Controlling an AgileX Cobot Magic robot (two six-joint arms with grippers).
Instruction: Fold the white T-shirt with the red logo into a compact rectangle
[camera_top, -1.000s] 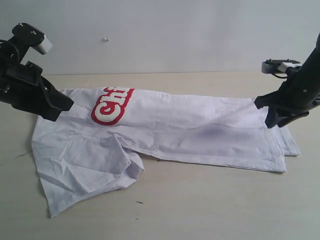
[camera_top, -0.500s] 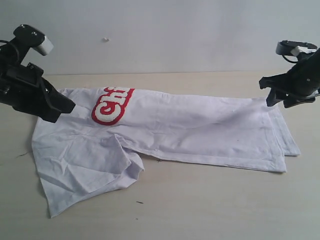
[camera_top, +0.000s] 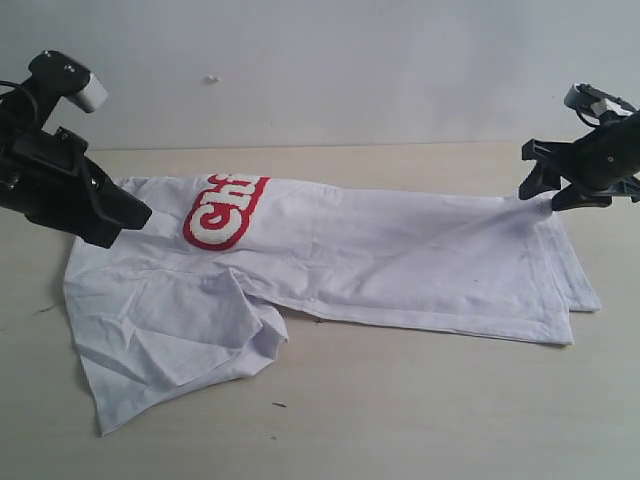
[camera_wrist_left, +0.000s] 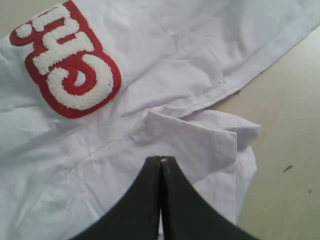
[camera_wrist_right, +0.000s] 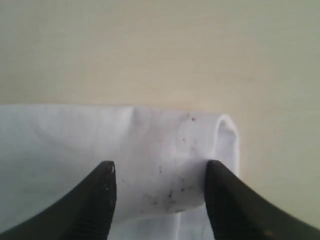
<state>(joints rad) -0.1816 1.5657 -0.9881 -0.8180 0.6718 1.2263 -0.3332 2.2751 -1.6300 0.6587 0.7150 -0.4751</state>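
My white T-shirt (camera_top: 400, 260) lies folded lengthwise into a long band, rumpled at my left end. Its fuzzy red logo (camera_top: 225, 210) faces up, showing only "Chi".

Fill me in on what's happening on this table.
A two-armed robot is partway through folding a white cotton T-shirt with a fuzzy red-and-white logo on a pale table. The shirt lies as a long band, one sleeve spilling out. The left hand is shut at the logo end; the right hand is open, straddling the far corner.
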